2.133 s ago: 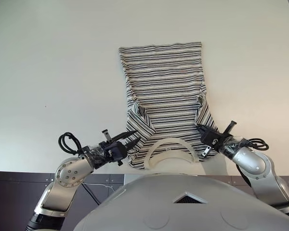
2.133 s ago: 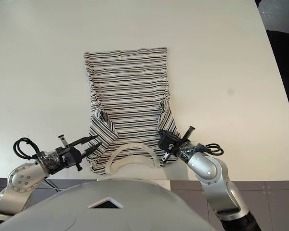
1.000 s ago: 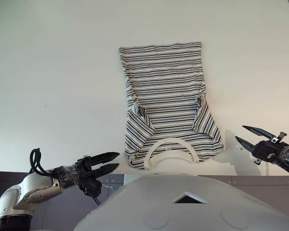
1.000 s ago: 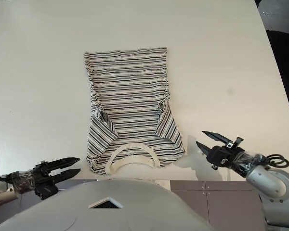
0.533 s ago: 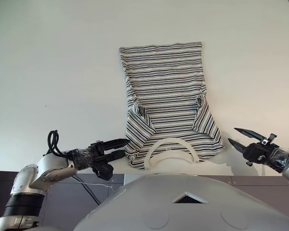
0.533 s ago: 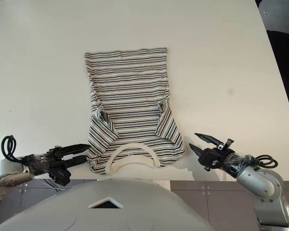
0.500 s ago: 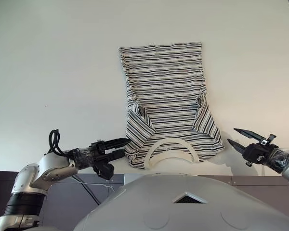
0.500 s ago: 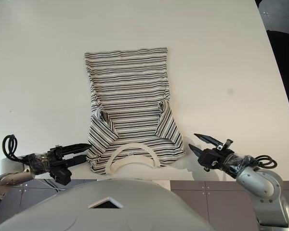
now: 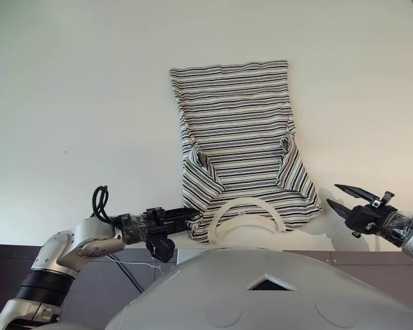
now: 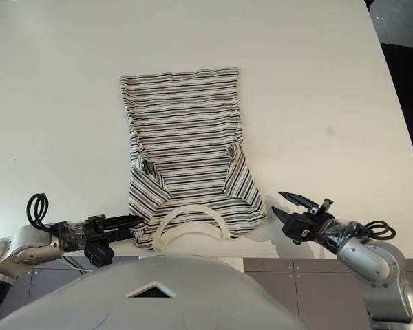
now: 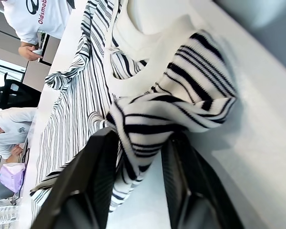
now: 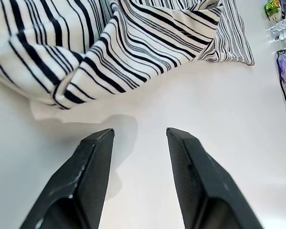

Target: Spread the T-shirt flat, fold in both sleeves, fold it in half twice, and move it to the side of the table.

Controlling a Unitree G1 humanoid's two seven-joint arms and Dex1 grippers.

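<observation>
Left gripper (image 9: 190, 214) is low at the near table (image 9: 76, 103) edge, its tips at the near-left shoulder corner of the T-shirt (image 9: 237, 130); the left wrist view has both fingers (image 11: 102, 181) astride a bunched fold of striped cloth, gap moderate, cloth between them but not visibly pinched, so read it as parted around the corner, not yet a grip. The shirt lies about mid-table, white collar (image 9: 246, 208) at the near edge toward the robot, hem at the far end, body flat with a few small wrinkles. Left sleeve (image 9: 201, 168) and right sleeve (image 9: 289, 161) both look turned in over the body, so spreading and sleeve folds judged done. Right gripper (image 9: 334, 195) hangs just beside the near-right shoulder corner, apart from the cloth, claw wide and holding nothing; the right wrist view has bare table between its fingers (image 12: 88, 176). Still left by my read: both half folds, then the move to the table side. Step in hand looks like taking the two near corners for the first half fold, left side ahead of right
</observation>
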